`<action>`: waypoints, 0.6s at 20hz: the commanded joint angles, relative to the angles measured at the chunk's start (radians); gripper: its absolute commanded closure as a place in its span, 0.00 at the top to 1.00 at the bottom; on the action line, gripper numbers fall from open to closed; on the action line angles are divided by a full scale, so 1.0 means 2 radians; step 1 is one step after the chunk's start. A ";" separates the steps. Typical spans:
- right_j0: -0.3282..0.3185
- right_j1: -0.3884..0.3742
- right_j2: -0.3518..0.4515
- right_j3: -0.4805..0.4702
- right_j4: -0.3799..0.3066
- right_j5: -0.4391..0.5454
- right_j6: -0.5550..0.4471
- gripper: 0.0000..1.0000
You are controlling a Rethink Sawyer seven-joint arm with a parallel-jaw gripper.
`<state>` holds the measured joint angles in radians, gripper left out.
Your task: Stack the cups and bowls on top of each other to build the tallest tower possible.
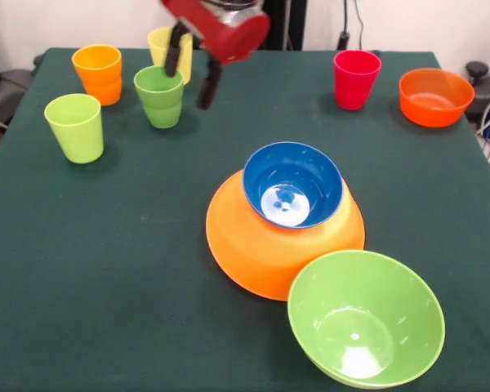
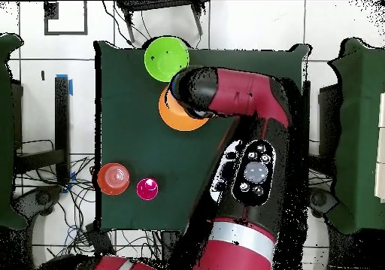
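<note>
We see the claw hanging spread and empty high above the middle of the worktop, one finger in line with the green cup's rim, the other just beside it toward the blue bowl, which sits on the upturned orange bowl

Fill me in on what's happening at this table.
The robot's gripper hangs open high above the table, holding nothing. A blue bowl sits on an upside-down orange bowl, with a light green bowl leaning against it. The other cups and a small red-orange bowl stand apart, unstacked.
</note>
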<state>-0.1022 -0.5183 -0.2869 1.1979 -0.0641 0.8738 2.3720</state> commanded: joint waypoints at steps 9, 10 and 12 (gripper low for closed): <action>-0.039 0.017 0.087 0.082 -0.055 -0.040 -0.098 1.00; -0.041 0.014 0.088 0.087 -0.055 -0.041 -0.096 1.00; -0.045 0.011 0.091 0.094 -0.058 -0.046 -0.098 1.00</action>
<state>-0.1827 -0.5258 -0.2530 1.2409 -0.1072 0.8185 2.3720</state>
